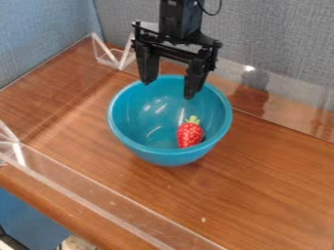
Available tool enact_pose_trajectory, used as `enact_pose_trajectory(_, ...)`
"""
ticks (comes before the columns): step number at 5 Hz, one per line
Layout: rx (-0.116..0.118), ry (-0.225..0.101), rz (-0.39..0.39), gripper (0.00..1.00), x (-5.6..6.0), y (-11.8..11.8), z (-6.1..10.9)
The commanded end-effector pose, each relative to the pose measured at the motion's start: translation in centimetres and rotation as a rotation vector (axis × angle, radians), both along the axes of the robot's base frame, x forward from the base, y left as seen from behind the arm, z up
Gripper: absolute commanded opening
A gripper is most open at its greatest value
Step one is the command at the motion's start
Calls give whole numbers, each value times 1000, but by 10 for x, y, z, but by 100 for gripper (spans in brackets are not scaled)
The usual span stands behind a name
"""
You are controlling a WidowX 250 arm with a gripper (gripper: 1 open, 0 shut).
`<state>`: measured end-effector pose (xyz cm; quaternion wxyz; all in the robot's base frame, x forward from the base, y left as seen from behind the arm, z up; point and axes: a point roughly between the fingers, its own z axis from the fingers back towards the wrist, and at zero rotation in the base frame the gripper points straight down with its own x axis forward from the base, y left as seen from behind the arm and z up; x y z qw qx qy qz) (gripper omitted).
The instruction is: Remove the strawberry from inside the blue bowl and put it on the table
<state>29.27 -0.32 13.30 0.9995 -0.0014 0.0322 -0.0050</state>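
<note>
Brown wood-grain table [78, 107] fills the view, with low clear acrylic walls [39, 68] along its edges and a grey-blue backdrop behind. Near the middle sits the blue bowl [137, 132]. Above its far rim hangs the gripper [173, 76], fingers spread wide, holding nothing. Right of the bowl's centre, inside it, lies the strawberry [190, 133].

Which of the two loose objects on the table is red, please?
The strawberry: small, red, green-topped, lying inside the blue bowl, which is teal-blue and far larger.
</note>
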Motion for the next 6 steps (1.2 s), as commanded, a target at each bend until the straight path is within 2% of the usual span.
enact_pose_trajectory(1, 1, -14, -18, 100, 3, -7, -1)
enact_pose_trajectory(4, 14, -52, -56, 100, 15, -21, -11)
enact_pose_trajectory(6, 43, -42, -62, 100, 24, -25, -31)
